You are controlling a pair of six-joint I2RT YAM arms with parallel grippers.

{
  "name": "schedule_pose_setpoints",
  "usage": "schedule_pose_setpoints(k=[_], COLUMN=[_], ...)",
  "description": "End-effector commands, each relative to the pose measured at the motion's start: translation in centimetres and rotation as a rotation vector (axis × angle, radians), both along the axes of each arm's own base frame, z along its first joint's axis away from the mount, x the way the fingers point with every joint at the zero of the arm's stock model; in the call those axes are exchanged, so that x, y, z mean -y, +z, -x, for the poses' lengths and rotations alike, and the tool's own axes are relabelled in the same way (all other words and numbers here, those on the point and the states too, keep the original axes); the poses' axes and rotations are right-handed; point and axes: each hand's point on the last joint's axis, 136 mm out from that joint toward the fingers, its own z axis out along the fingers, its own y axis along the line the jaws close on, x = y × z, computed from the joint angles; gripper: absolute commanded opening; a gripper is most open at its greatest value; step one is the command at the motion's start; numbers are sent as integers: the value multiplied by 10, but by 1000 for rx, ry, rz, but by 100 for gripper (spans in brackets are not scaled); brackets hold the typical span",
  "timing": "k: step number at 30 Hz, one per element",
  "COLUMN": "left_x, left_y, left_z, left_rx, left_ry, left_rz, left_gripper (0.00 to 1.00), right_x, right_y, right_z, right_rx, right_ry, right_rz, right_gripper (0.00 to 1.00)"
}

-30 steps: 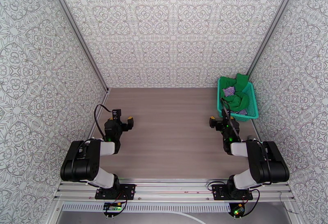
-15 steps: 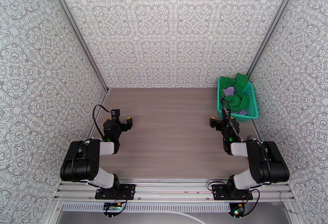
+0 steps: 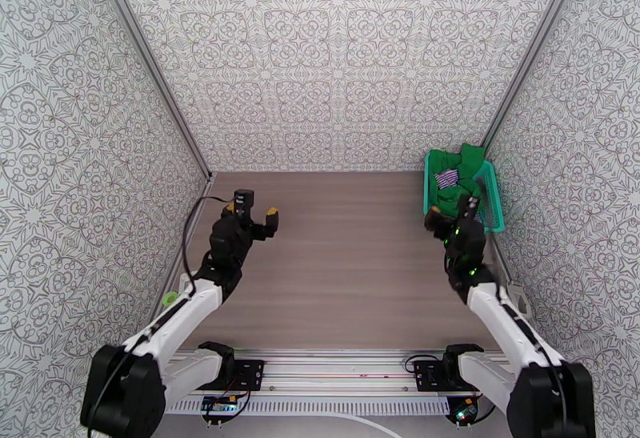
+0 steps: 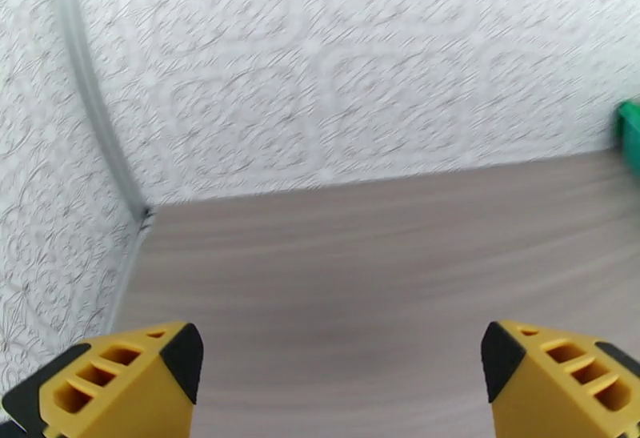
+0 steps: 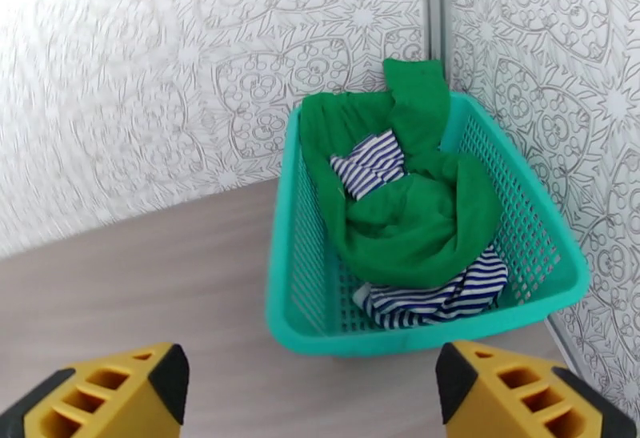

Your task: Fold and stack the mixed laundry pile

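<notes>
The mixed laundry pile lies in a teal mesh basket [image 3: 427,183] at the table's far right corner. A bright green T-shirt [image 3: 470,166] [image 5: 416,219] is draped over the basket's back rim. A navy-and-white striped top [image 3: 448,178] [image 5: 370,161] peeks out under and beside it. My right gripper [image 3: 452,211] [image 5: 308,399] hovers open just in front of the basket's near wall [image 5: 288,271], with nothing between its yellow fingers [image 5: 520,395]. My left gripper [image 3: 258,209] [image 4: 336,383] is open over the left part of the table, also with nothing in it.
Patterned walls close in the wooden table [image 3: 344,255] on the left, back and right. The basket sits tight against the right wall. A sliver of the basket [image 4: 630,131] shows at the right edge of the left wrist view.
Both arms have stretched forward from their folded pose. The right gripper moved up to the basket's front, and the left gripper moved farther out over the table. Both stayed open.
</notes>
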Motion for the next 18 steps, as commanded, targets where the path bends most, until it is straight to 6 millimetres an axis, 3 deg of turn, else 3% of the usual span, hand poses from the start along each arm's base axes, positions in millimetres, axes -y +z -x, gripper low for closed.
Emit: schedule_pose_setpoints(k=[1,4,8,14,18], left_x=[56,93,126,155,167], left_y=[-29,-12,0,-11,-21], left_z=[33,49,66,71,72], left_rx=[-252,-261,-251,-278,-309], left_ry=[-294,-499,-671,-774,-808], left_rz=[79,184,239,286,301], left_gripper=[94,94,93,93,93], right_x=[11,20,48,80,97], right_y=[-42,-19,-20,-60,-93], right_z=[21,-4,-43,-104,-126], right_rx=[-412,-449,-529,-659,-750], right_ry=[-50,-4,-43,-102,-145], right_rz=[-120,-229,-286,-256,-248], right_gripper=[87,90,89,74,69])
